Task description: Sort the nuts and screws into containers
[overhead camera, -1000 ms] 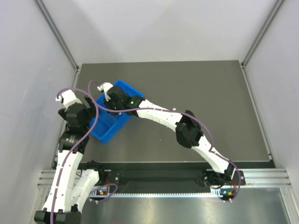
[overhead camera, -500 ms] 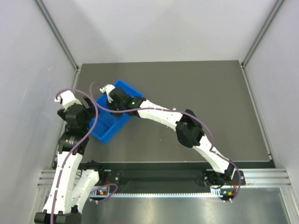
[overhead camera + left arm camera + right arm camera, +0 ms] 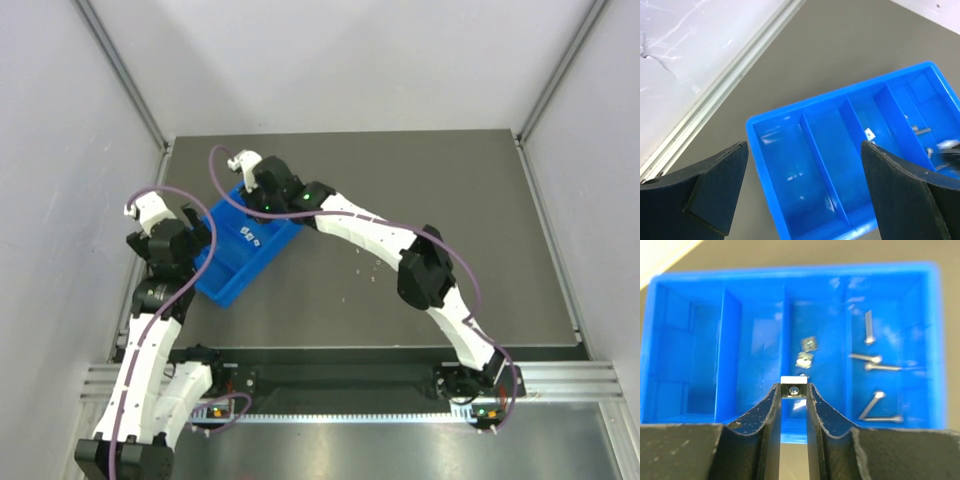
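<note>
Nut: 1, square, clamped between right fingers, above tray.
Nuts: 3, loose in tray's 3rd compartment.
Screws: 5, in end compartment alongside.
Left fingers: apart, over tray's empty end.
Tray on grey surface.

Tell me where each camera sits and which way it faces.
Top external: above and behind, facing down on the table, left arm, right arm and blue tray.
Left wrist: looks down past the open left gripper at the tray.
Right wrist: looks down past the right gripper, shut on a nut, into the tray.
Shared: all three show the tray; both wrist views, its dividers.
</note>
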Controlling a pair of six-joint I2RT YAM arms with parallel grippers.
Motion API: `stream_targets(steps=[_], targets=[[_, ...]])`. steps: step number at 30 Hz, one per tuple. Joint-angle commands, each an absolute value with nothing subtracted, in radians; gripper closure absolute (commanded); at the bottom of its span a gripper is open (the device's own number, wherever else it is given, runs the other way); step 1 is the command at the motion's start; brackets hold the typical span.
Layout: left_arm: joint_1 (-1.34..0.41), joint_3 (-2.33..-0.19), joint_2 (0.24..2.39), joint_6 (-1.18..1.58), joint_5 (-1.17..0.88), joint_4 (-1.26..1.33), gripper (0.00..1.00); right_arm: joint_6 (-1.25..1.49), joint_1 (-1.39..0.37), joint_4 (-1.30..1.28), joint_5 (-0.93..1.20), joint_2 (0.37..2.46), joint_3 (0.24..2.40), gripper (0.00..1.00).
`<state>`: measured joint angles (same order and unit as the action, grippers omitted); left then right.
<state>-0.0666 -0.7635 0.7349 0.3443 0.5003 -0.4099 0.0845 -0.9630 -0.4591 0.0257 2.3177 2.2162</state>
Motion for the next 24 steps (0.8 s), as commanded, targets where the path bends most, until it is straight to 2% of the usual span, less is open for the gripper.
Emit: stream_targets(steps=[1, 6, 9, 11, 15, 24], targets=[[-0.061, -0.703, 0.713, 0.327, 0.552, -0.286, 0.01, 0.051, -0.934, -0.431, 0.049, 2.203, 2.224, 0.96], [-0.061, -0.690, 0.695, 0.379, 0.592, -0.293, 0.01, -0.050, -0.930, -0.449, 0.110, 2.168, 2.157, 0.98], [-0.061, -0.725, 0.712, 0.486, 0.659, -0.421, 0.01, -0.057, -0.923, -0.509, 0.100, 2.169, 2.164, 0.97], [-0.061, -0.770, 0.736, 0.524, 0.647, -0.526, 0.01, -0.064, -0.917, -0.531, 0.100, 2.177, 2.189, 0.98], [-0.061, -0.790, 0.773, 0.564, 0.611, -0.577, 0.01, -0.072, -0.911, -0.473, 0.097, 2.186, 2.161, 0.98], [-0.060, -0.811, 0.896, 0.541, 0.571, -0.567, 0.01, -0.031, -0.908, -0.445, 0.115, 2.302, 2.260, 0.97]])
